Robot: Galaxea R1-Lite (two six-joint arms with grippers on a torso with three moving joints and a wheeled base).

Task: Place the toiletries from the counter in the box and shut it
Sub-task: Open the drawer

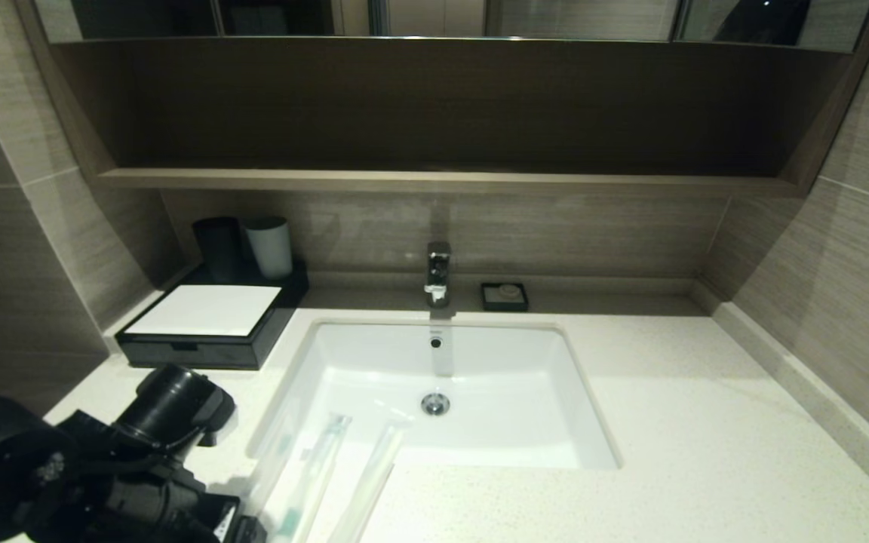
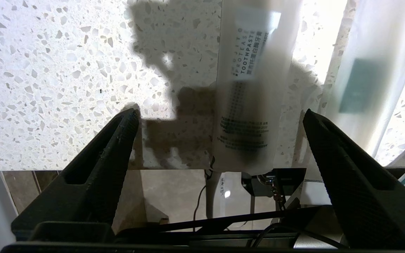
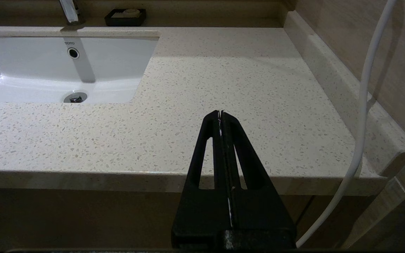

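My left gripper hung spread wide at the worktop's front edge, the toothpaste packet lying between its fingers with its long axis running away toward the sink, while my right gripper, pressed together, sat idle well apart.
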